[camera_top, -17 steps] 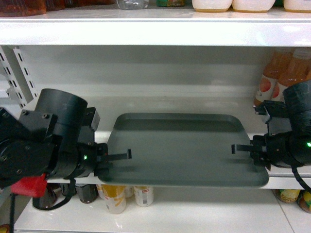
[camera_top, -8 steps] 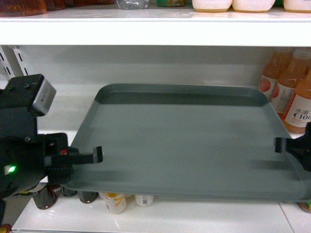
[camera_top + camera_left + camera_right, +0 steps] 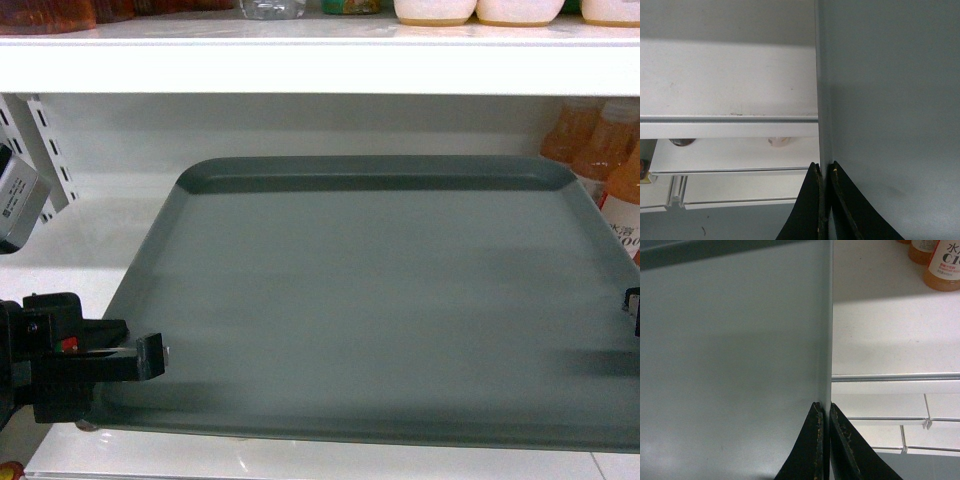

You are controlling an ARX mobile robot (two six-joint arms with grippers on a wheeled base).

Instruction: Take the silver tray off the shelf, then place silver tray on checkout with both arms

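Note:
The silver tray is a dull grey-green sheet that fills most of the head view, held level in front of the white shelf. My left gripper is shut on its left rim, near the front corner. The left wrist view shows the black jaws pinching the thin tray edge. My right gripper shows only at the right border of the head view. In the right wrist view its jaws are shut on the tray's right rim. The checkout is out of view.
An upper shelf board with jars runs across the top. Orange juice bottles stand on the shelf at the right, also in the right wrist view as bottles. Lower shelf boards lie below the tray.
The tray has come off the shelf toward the camera and now looks much larger. Both grippers moved back with it, still clamped on its side rims.

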